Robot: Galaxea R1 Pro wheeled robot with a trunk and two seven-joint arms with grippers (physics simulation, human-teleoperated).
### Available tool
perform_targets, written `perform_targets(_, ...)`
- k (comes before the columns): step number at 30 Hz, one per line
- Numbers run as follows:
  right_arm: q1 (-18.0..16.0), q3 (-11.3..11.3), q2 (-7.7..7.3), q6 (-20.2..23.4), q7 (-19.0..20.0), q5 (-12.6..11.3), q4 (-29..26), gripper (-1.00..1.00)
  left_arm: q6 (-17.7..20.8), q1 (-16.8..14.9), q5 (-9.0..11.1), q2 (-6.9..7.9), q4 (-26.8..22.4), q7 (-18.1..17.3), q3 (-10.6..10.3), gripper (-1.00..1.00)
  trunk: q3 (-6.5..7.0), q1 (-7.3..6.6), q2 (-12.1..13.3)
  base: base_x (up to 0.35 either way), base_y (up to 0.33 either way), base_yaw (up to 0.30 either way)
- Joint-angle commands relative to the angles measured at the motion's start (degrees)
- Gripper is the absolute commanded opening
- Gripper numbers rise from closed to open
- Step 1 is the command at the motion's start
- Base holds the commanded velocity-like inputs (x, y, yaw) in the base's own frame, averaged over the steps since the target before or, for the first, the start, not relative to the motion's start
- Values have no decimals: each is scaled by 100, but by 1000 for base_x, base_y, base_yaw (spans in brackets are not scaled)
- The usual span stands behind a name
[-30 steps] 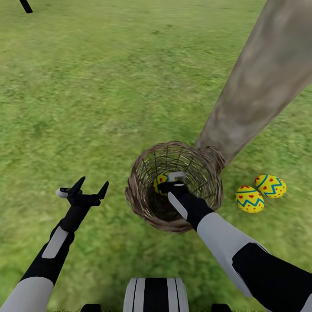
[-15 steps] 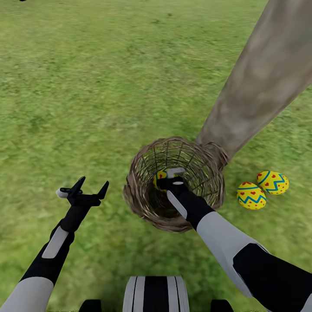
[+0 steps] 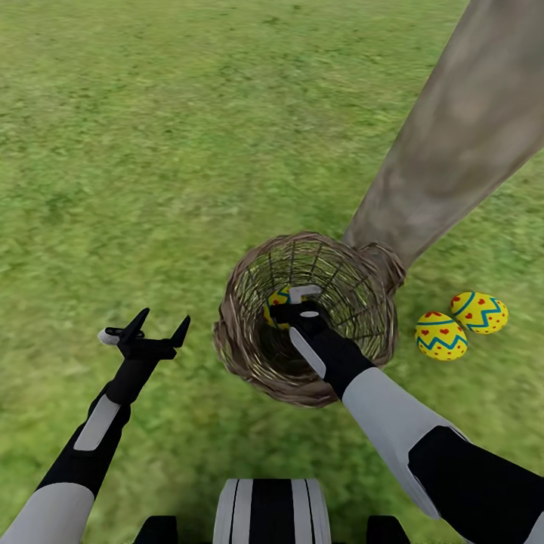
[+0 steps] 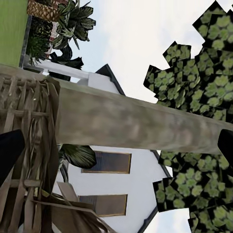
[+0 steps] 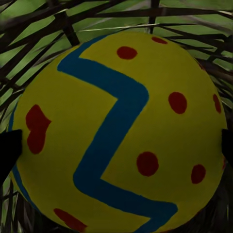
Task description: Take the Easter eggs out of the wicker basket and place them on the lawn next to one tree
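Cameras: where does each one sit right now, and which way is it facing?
Head view: on the head, looking down at the lawn, wicker basket, tree, two eggs; both arms, left pincer, right pincer inside the basket.
Left wrist view: near the left pincer, facing the trunk and a house.
Right wrist view: inside the basket, close on the third egg, between dark fingertips.
Shared: trunk, basket, that egg.

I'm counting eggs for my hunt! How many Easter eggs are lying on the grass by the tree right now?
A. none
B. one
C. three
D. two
D: two Easter eggs lie on the lawn beside the tree, while the third egg sits in the wicker basket.
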Motion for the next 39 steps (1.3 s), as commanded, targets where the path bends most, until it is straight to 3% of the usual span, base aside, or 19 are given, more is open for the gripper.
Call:
perform_targets(1, 3, 18, 0, 4, -41, -100, 443, -100, 43, -1, 25, 2, -1, 0, -3, 100, -4, 1, -1, 0, 0, 0)
perform_targets(20, 8, 12, 0, -5, -32, -118, 436, -100, 36, -1, 25, 2, 11, 0, -3, 100, -26, 3, -2, 0, 0, 0)
perform_targets(23, 8, 12, 0, -5, -32, -120, 440, -100, 42, -1, 25, 2, 4, 0, -3, 100, 40, -4, 2, 0, 0, 0)
perform_targets(28, 8, 12, 0, -5, -32, -127, 435, -100, 42, -1, 25, 2, 14, 0, -3, 100, 40, -4, 2, 0, 0, 0)
perform_targets(39, 8, 12, 0, -5, -32, -127, 435, -100, 43, -1, 21, 0, -1, 0, -12, 100, 284, -33, 17, 0, 0, 0)
